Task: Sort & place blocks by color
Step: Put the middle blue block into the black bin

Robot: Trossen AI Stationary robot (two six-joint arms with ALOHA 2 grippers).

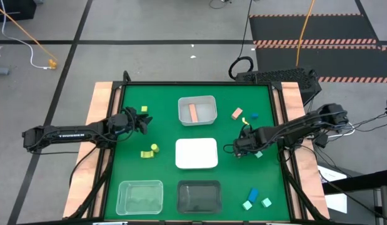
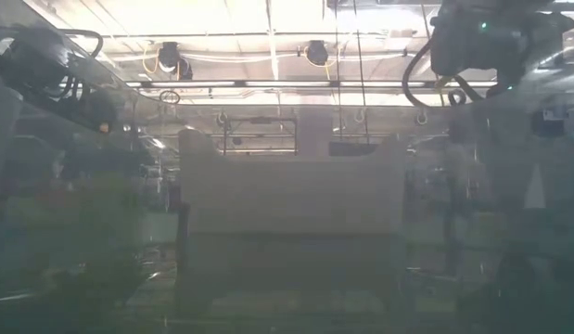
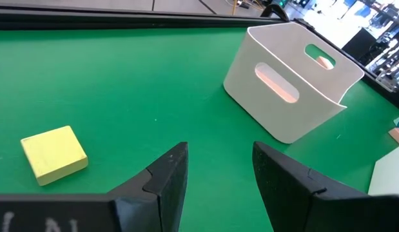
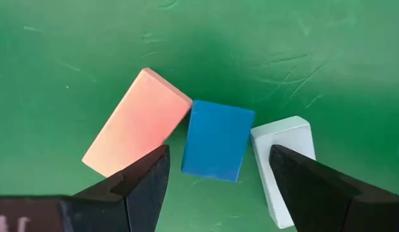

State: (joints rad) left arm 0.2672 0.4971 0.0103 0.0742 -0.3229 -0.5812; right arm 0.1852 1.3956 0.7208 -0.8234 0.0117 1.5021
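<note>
My right gripper is open and points down over three blocks that lie side by side on the green mat: a salmon bar, a blue block and a mint block. Its fingers stand on either side of the blue block. In the high view this gripper hides all of them except the mint block. My left gripper is open above the mat, with a yellow-green cube beside it. It also shows at the mat's left. A white bin holds a salmon bar.
A salmon block, a yellow-green block and a blue block lie right of the bin. Two yellow-green pieces lie left of a flat white tray. A clear tray and a black tray sit at the near edge. Blue and mint blocks lie to their right.
</note>
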